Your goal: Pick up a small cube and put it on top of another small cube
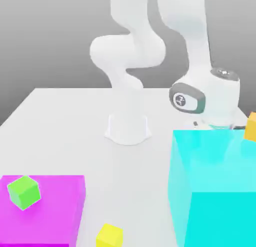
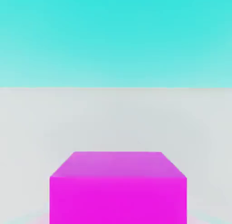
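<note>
Behind the cyan block (image 1: 215,166), the gripper (image 1: 216,125) has its fingers drawn together — whether they clamp the magenta cube (image 2: 118,198), I cannot tell.

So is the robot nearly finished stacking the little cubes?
About halfway, I think. Picking looks done: the gripper seems closed on a small magenta cube, now in hand. Stacking is left: the green, yellow and orange cubes have nothing on top.
</note>
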